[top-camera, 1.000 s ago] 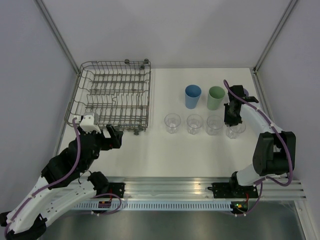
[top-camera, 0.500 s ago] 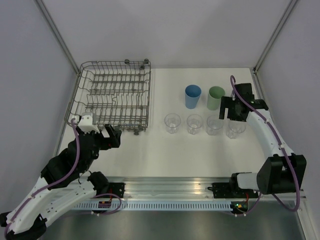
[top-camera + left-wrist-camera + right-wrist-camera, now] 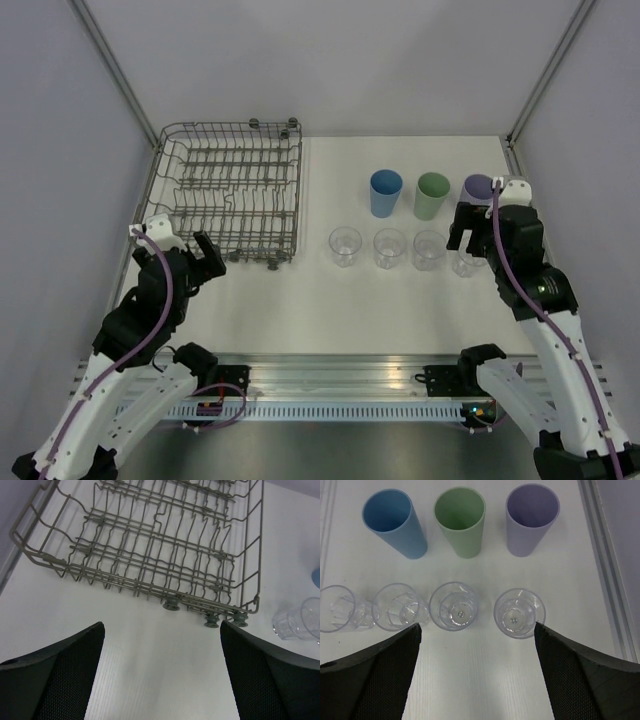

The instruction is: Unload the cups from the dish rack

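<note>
Right hand (image 3: 476, 628) has just sprung open and lifted clear of the last clear cup (image 3: 519, 613), now upright on the surface (image 3: 475, 690) near the purple cup (image 3: 532, 517). Left hand (image 3: 162, 625) open, empty. Dish rack (image 3: 228, 124) holds no cups; I judge unloading complete.

The dish rack (image 3: 228, 190) was grey metal wire with a dull, satin coat. Its small dark feet (image 3: 171, 603) looked like rubber or plastic. The blue cup (image 3: 395, 524), green cup (image 3: 460, 521) and lilac cup (image 3: 531, 519) were opaque plastic, smooth and matt. The four clear cups (image 3: 461, 606) were transparent and glossy; whether glass or plastic I could not tell. The counter (image 3: 485, 680) was white, matt and finely ribbed. On the left tool (image 3: 161, 625) and right tool (image 3: 476, 630), the black pads (image 3: 375, 680) had a fine mesh-like grain.
</note>
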Action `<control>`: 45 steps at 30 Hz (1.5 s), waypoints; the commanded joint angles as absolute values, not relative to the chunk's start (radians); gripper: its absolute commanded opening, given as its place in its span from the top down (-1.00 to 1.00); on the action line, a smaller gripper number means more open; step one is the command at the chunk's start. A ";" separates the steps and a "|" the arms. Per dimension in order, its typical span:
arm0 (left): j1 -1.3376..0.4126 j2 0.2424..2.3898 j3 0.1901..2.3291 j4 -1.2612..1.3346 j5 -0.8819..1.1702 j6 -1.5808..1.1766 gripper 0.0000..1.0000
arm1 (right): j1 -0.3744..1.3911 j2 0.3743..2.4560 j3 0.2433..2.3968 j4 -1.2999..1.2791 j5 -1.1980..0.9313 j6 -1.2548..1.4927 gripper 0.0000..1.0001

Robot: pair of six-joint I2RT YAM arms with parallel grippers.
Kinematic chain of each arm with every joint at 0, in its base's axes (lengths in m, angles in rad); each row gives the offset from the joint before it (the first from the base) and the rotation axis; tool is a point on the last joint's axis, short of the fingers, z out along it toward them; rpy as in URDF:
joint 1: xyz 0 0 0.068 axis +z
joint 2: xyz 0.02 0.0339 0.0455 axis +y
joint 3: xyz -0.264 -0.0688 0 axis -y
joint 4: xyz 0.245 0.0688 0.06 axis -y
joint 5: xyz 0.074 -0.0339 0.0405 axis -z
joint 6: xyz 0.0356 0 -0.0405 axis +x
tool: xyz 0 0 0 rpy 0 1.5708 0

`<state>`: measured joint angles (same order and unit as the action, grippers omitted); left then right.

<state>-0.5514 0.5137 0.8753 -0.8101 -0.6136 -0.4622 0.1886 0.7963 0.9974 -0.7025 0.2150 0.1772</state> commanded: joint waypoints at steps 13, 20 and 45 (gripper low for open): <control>-0.462 0.558 1.032 -0.932 -0.502 -0.293 -0.99 | 0.239 0.502 1.124 -0.860 0.221 0.123 -0.96; -0.462 0.551 1.169 -1.078 -0.502 -0.265 -0.99 | 0.261 0.448 1.143 -0.899 0.250 0.095 -0.96; -0.462 0.318 1.236 -1.189 -0.430 -0.267 -0.99 | 0.307 0.351 1.131 -0.940 0.298 0.063 -0.96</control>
